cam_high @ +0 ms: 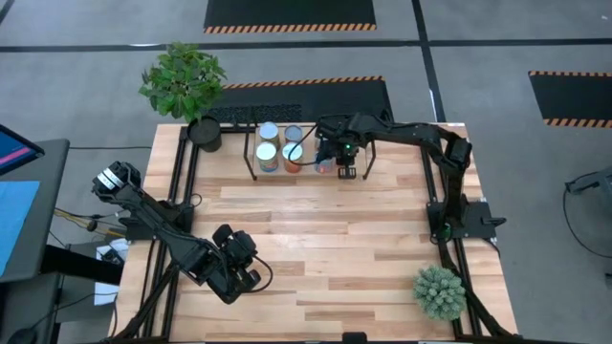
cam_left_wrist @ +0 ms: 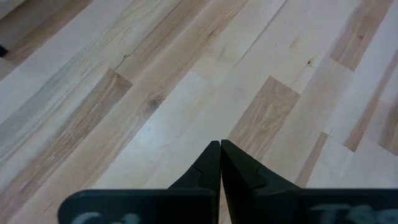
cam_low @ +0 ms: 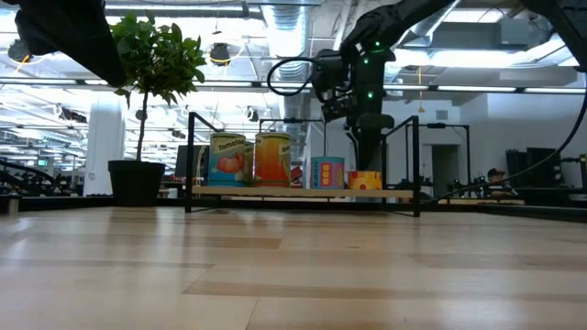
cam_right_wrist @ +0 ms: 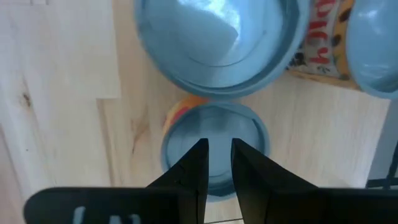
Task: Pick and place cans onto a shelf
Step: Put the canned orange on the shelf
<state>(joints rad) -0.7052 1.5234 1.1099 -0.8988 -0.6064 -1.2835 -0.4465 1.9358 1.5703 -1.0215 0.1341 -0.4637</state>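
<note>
The shelf (cam_high: 253,175) (cam_low: 404,194), a black frame with a wooden board, stands at the table's far middle. Several cans stand on it: a tomato can (cam_low: 227,159), an orange one (cam_low: 272,159), a blue one (cam_low: 327,171) and a short yellow one (cam_low: 364,181). My right gripper (cam_right_wrist: 219,149) (cam_high: 337,161) points down just over the short can's pale blue top (cam_right_wrist: 214,127), its fingers a narrow gap apart. A larger can top (cam_right_wrist: 217,43) shows beyond it. My left gripper (cam_left_wrist: 220,146) (cam_high: 251,277) is shut and empty over the near left of the table. My right gripper stands over the middle of the short yellow can's top (cam_right_wrist: 186,134), fingers pointing down from above. I cannot tell whether the fingertips touch it. The can stands upright on the shelf board.
A black plant pot (cam_high: 204,132) with a leafy plant stands left of the shelf. A round green plant (cam_high: 440,291) sits at the near right corner. Bare wooden tabletop (cam_high: 325,239) lies between the shelf and the near edge.
</note>
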